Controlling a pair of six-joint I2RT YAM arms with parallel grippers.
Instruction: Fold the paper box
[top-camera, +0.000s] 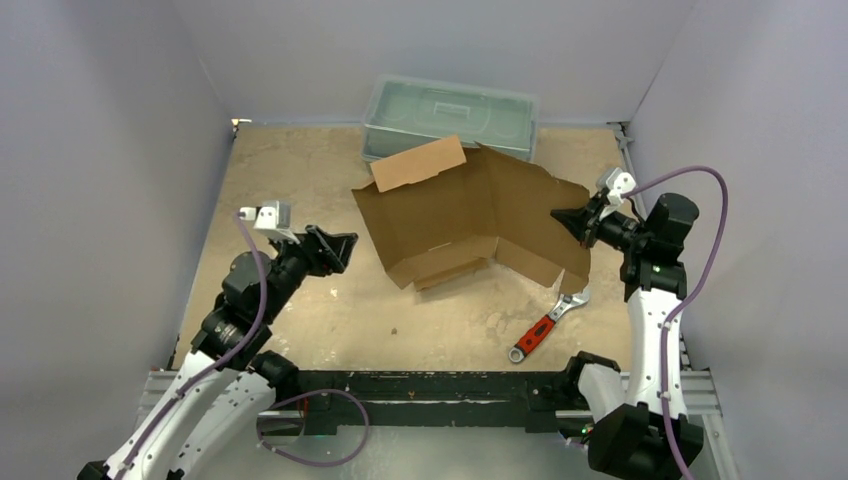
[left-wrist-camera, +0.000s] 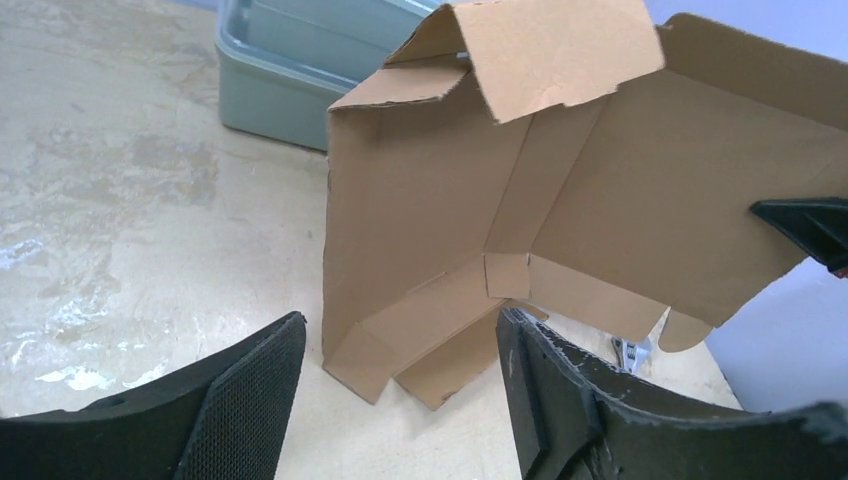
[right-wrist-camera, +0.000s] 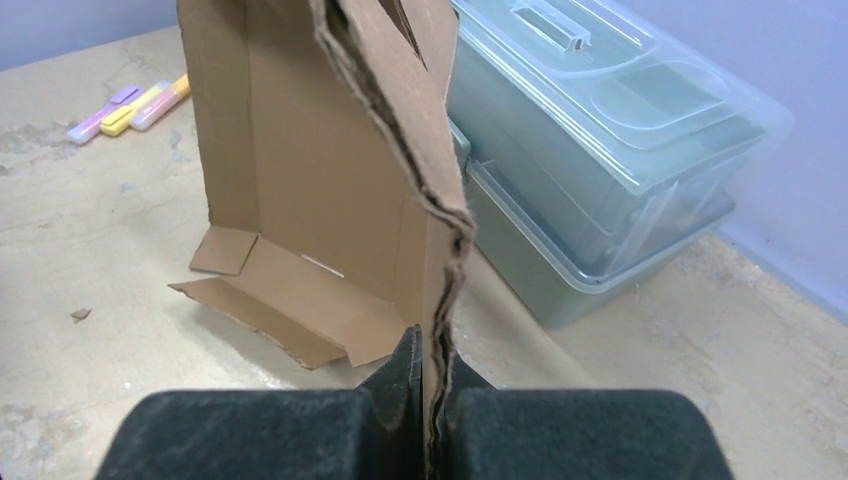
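The right gripper (top-camera: 580, 222) clamps the paper box (top-camera: 470, 215) by its edge, likely steadying the raised panels. The left gripper (top-camera: 338, 248) gapes empty nearby.

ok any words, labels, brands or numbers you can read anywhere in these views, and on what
No readable text in any view.
plain brown corrugated cardboard box: no print visible.
grey-green plastic toolbox: no label visible.
red-handled metal adjustable wrench: any marking is too small to read.
pastel highlighter pens: too small and blurred to read.
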